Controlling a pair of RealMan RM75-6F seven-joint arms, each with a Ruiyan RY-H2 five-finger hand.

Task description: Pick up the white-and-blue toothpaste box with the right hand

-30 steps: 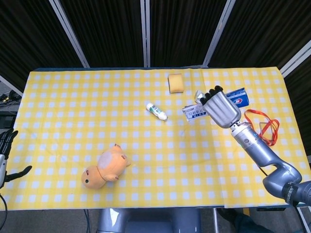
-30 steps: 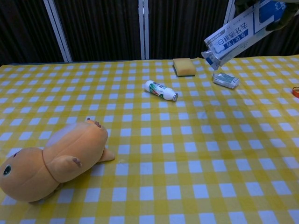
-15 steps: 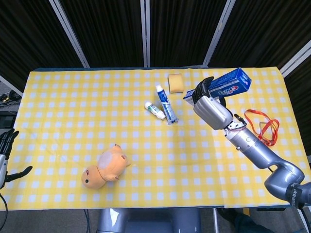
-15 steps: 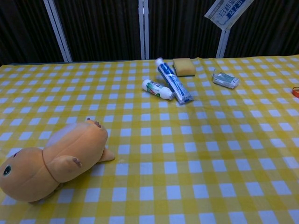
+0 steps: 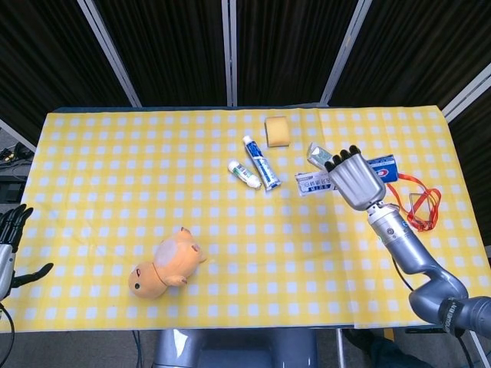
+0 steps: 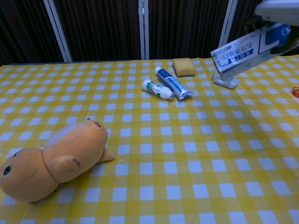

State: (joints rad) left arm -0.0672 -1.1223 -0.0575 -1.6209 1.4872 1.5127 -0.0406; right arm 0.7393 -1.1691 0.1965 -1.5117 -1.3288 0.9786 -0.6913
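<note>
Gripping the toothpaste box (image 5: pixel 349 175) above the counter's (image 5: pixel 92 153) right side, the right hand (image 5: pixel 355 179) covers its middle. Bare cloth spreads toward the near edge. Only the left hand's (image 5: pixel 11 249) spread fingers show, holding nothing, at the frame's edge.

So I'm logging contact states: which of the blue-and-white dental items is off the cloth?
The toothpaste box, held in the right hand above the table. The toothpaste tube and small bottle lie flat.

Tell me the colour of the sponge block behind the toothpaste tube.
Yellow. The sponge block shows best in the chest view, behind the toothpaste tube.
</note>
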